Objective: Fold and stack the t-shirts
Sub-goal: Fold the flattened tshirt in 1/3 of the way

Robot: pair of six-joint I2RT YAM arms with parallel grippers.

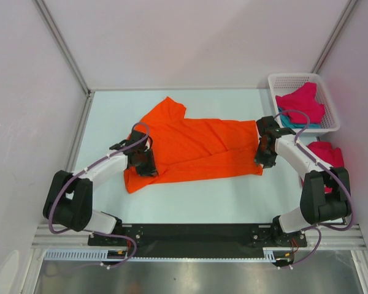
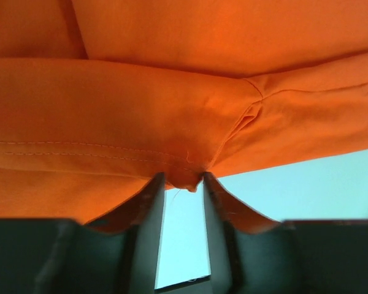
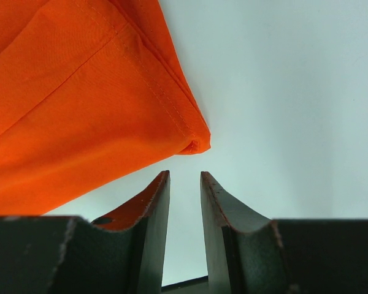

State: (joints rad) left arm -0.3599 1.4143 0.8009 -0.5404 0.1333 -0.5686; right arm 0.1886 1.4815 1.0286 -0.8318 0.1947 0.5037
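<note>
Your orange t-shirt mid table, long axis left to right, hem right, one sleeve pointing far, left gripper closing on a fold, right gripper slightly parted, empty, by the hem corner

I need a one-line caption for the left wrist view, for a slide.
Left gripper closes on a small fold of the orange t-shirt just above the pale table.

High fixed view looking down from the near edge, wrist views close, low, all sharing orange t-shirt
</note>
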